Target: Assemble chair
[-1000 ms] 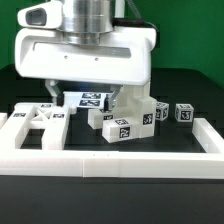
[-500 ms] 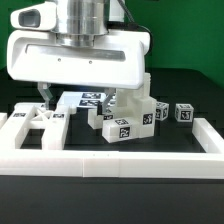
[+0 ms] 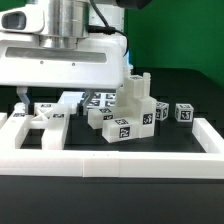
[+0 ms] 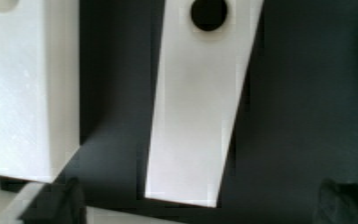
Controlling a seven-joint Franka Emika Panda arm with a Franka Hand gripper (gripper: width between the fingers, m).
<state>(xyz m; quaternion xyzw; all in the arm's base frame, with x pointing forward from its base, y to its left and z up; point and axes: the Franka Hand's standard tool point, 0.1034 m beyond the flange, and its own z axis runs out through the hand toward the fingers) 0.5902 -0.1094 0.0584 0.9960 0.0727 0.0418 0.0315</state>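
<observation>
the chair parts (image 3: 128, 115) are all loose, nothing joined that i can make out. most of them are huddled mid-worktop, blocks leaning on one another with a tall post (image 3: 135, 88) standing up among them, and a tagged cube (image 3: 183, 112) sits just beside the heap on the exterior view's right. on the exterior view's left some flat pieces (image 3: 38, 120) lie low, close against the border wall (image 3: 110, 160). that wall rings the black worktop (image 3: 196, 90), i'd guess to keep pieces from sliding away and to give the arm something to square them against.

the arm's big white hand hangs over those flat pieces and blocks little of what's under it. from the wrist camera i'm looking straight down on a long white slab (image 4: 202, 120) with a dark hole near one end, surely a socket for a peg or post, and a second slab (image 4: 25, 90) lies alongside it with a dark gap between them.

the claw (image 4: 197, 200) is spread wide and holds nothing. its two dark fingertips (image 4: 51, 203) sit at either side of the wrist view, well apart, and the holed slab runs between them. my reading is that it's lining up to straddle that slab across its narrow width, the only way a piece lying flat like that can be pinched. whether the tips are down level with it, i can't tell.
</observation>
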